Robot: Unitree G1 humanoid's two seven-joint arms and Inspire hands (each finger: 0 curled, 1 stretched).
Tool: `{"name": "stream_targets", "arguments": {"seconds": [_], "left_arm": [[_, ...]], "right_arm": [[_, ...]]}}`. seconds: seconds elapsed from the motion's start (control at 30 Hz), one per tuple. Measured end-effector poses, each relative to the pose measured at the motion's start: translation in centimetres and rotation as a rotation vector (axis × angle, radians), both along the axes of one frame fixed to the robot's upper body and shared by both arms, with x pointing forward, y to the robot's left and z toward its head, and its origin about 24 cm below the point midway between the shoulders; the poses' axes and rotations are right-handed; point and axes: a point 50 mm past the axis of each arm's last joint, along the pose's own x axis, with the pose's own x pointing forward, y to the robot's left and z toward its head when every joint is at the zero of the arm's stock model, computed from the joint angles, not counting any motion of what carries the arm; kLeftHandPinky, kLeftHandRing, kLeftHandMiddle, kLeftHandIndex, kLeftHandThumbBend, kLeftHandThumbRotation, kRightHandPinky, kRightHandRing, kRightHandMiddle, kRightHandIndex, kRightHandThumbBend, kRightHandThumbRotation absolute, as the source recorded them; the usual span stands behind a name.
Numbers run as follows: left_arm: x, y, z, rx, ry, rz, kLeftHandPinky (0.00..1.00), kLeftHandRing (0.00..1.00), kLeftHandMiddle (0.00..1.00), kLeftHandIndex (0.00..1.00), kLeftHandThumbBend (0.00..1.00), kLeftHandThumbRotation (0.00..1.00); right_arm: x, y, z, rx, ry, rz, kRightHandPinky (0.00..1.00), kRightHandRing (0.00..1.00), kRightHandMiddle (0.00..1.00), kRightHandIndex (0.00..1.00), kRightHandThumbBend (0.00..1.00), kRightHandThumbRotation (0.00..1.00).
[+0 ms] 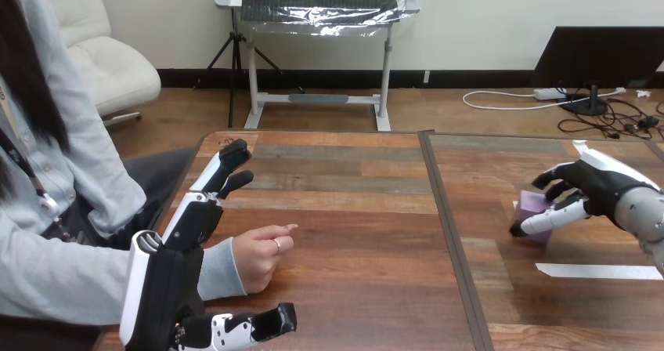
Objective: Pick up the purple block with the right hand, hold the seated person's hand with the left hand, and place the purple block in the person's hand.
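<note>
White strip (599, 271): flat on the table (352, 233), just nearer than the right hand's fingers (550, 182), clear of them.
Dark seam (448, 226): crosses the table left of those fingers.

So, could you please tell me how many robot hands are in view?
2. The left robot hand is at the view's left, fingers straight, alongside the person's hand. The right robot hand is at the right, fingers and thumb curled round the purple block.

R hand (599, 185) fingers (548, 218) curl round purple block (535, 204); L hand (168, 276) uncurled beside person's hand (262, 257).
</note>
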Motion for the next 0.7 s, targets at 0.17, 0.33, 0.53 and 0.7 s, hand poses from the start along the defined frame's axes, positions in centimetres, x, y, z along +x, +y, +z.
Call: {"name": "stream_targets", "arguments": {"seconds": [0.17, 0.33, 0.53, 0.7], "left_arm": [[0.1, 0.0, -0.1, 0.001, 0.012, 0.002, 0.82, 0.9, 0.92, 0.87, 1.0, 0.53], [0.1, 0.0, -0.1, 0.0, 0.011, 0.003, 0.82, 0.9, 0.92, 0.87, 1.0, 0.52], [0.1, 0.0, -0.1, -0.001, 0.011, 0.002, 0.81, 0.9, 0.92, 0.87, 1.0, 0.51], [0.1, -0.1, -0.1, -0.004, 0.014, -0.004, 0.81, 0.91, 0.92, 0.87, 1.0, 0.5]], "right_arm": [[0.2, 0.6, 0.1, 0.007, 0.0, 0.054, 0.73, 0.78, 0.82, 0.85, 0.81, 0.32], [0.3, 0.9, 0.2, 0.0, 0.008, 0.097, 0.73, 0.78, 0.82, 0.85, 0.81, 0.33], [0.4, 1.5, 0.3, -0.002, 0.011, 0.15, 0.75, 0.8, 0.83, 0.85, 0.82, 0.34], [0.5, 2.0, 0.3, -0.005, 0.013, 0.189, 0.75, 0.8, 0.83, 0.85, 0.82, 0.33]]}}
